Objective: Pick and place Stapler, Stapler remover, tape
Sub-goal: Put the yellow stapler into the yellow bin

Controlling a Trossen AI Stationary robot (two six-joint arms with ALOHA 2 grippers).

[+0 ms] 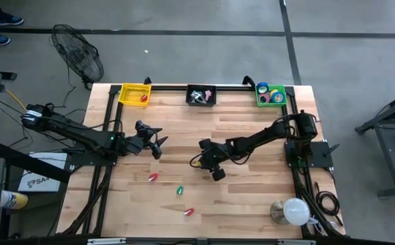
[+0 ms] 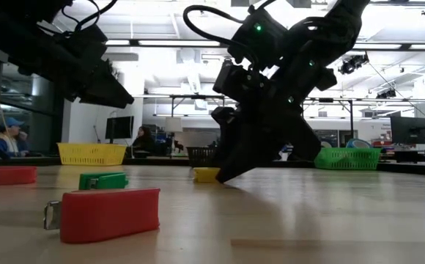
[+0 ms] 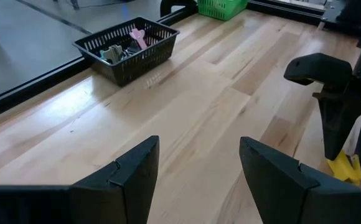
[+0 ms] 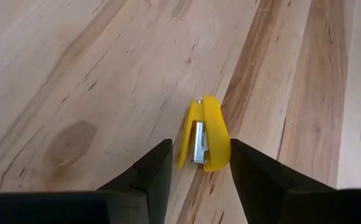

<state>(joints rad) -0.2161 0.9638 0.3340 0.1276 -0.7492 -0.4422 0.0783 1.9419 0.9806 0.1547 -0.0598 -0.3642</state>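
Observation:
A small yellow stapler [image 4: 204,135] lies flat on the wooden table, between the fingers of my right gripper [image 4: 199,155], which is open and slants down over it near the table's middle [image 1: 201,162]. My left gripper [image 3: 199,165] hangs open above the bare table at centre left [image 1: 159,141], with nothing between its fingers. Two red staplers [image 1: 152,177] [image 1: 188,211] and a green stapler [image 1: 180,190] lie toward the near edge. Tape rolls [image 1: 272,95] sit in the green basket at the far right. Stapler removers [image 3: 137,37] lie in the black basket [image 1: 201,95]. My right gripper's fingers stand along the yellow stapler's two long sides, coming slanting from above. One finger [image 4: 249,174] stands right against the stapler's side [image 4: 225,149]; whether it touches I cannot tell. A gap shows on the other side. The stapler rests flat on the table.
A yellow basket [image 1: 134,93] with a red piece stands at the far left. A white domed lamp [image 1: 291,211] sits at the near right corner. Black frame rails run along the table's left and right edges. Bare wood lies between the two arms.

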